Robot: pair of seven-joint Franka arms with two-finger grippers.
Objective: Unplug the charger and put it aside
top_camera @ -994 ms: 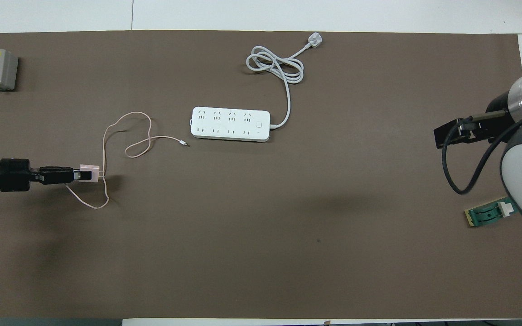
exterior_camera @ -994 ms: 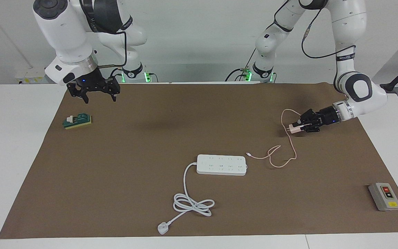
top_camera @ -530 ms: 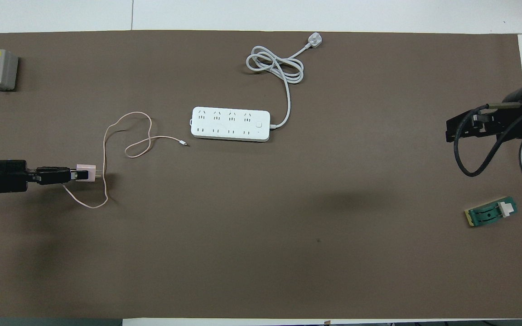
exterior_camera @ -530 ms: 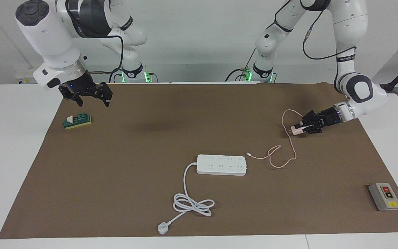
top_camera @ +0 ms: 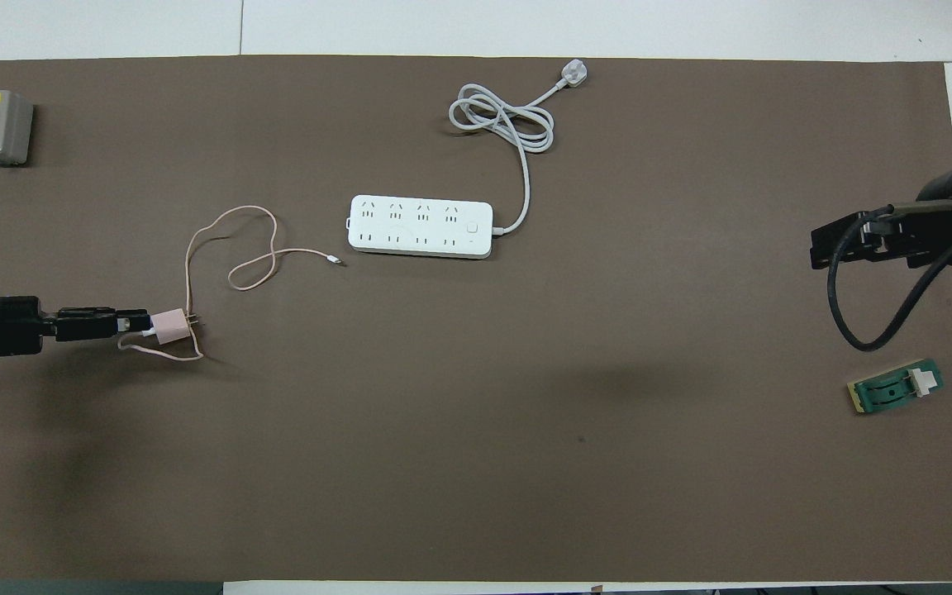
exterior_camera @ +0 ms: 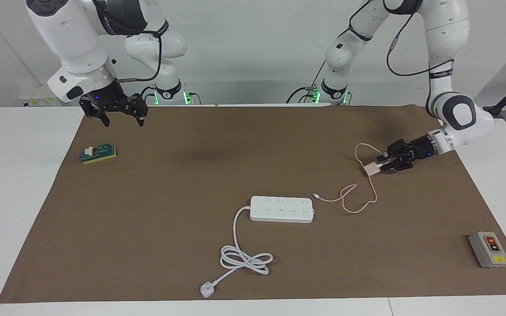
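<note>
Brown mat now carries the charger (exterior_camera: 371, 168); I've just parted my left gripper (exterior_camera: 385, 161), so it's placed aside; right gripper (exterior_camera: 121, 119) waits, jaws apart

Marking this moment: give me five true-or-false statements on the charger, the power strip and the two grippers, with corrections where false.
1. The charger is plugged into the power strip. False: it lies on the mat, apart from the strip, toward the left arm's end.
2. The left gripper is beside the charger. True.
3. The right gripper holds the green block. False: it hangs above the mat, holding nothing.
4. The power strip's sockets are all empty. True.
5. The grey button box sits on the power strip. False: it stands alone on the mat.
</note>
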